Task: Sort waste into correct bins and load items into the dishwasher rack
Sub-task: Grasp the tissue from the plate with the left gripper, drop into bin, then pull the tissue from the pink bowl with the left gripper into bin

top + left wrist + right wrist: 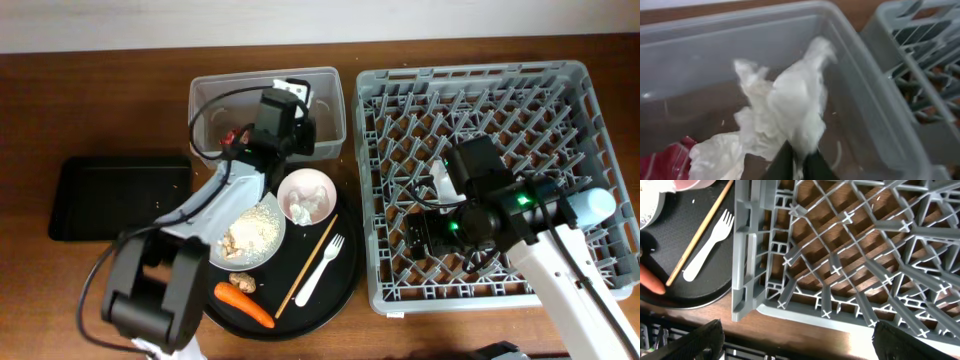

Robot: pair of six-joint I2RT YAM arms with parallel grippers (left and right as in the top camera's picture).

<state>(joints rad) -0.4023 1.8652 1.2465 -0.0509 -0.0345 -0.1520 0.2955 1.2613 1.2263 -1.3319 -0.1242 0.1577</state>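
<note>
The left gripper (798,161) is pinched tight on a crumpled white tissue (790,107), which hangs from the fingers inside the clear tub (700,55). The tub stands just left of the rack's far corner. A red wrapper (660,161) lies on the tub floor, on the side away from the rack. The left arm reaches to the tub from the front of the table, passing over the plate.

The right gripper (797,330) hovers over the rack (850,260) near its front left corner, its fingers spread wide apart with nothing between them. A light blue cup (596,206) sits at the rack's right edge.

Left of the rack, touching or nearly touching its side, is a big round black tray (340,290). On it, nearest the rack, lies a white fork (320,268), with a wooden chopstick (308,265) just beside it. A pinkish bowl (307,195) holding more tissue sits at the tray's far side. Next to it is a grey plate (250,235) of beige crumbs. A brown lump (240,283) and a carrot (245,305) lie at the front. A shallow black rectangular tray (120,195) sits farthest left of the rack.
</note>
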